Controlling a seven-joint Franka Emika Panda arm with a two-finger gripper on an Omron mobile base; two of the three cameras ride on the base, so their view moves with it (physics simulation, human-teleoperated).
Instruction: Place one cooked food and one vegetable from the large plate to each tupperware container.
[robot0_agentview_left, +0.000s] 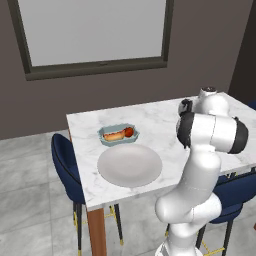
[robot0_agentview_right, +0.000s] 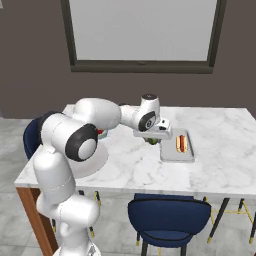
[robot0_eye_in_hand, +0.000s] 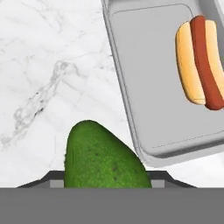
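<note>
From the left base view we see the blue-green tupperware container (robot0_agentview_left: 118, 135) at the far left of the marble table (robot0_agentview_left: 160, 120), holding a hot dog (robot0_agentview_left: 114, 135) and a small red vegetable (robot0_agentview_left: 129, 132) side by side. Just in front of it lies the large plate (robot0_agentview_left: 129, 165), round, pale grey and bare on top. The white arm (robot0_agentview_left: 202, 150) blocks the right part of the table in this view.

The right base view gives us what the left one hides: past the arm's elbow, the gripper (robot0_agentview_right: 152, 139) hangs low over the table just beside the left edge of the grey translucent tupperware container (robot0_agentview_right: 177, 148), with a dark green thing beneath it. A second hot dog (robot0_agentview_right: 181, 143) lies in the right half of that tub.

In the hand view we look straight down on a green avocado (robot0_eye_in_hand: 103, 159) rising between the finger tips at the bottom; the jaws are closed in on it and hold it. It hangs over bare marble (robot0_eye_in_hand: 52, 78), just outside the tub's rim (robot0_eye_in_hand: 122, 96). The tub's floor near it is free, and the hot dog (robot0_eye_in_hand: 200, 63) sits toward the far side.

The table is white marble with grey veins on wooden legs, with dark blue chairs (robot0_agentview_left: 67, 165) around it. Behind stand a dark grey wall and a wide framed window (robot0_agentview_right: 142, 32) over a pale tiled floor.
</note>
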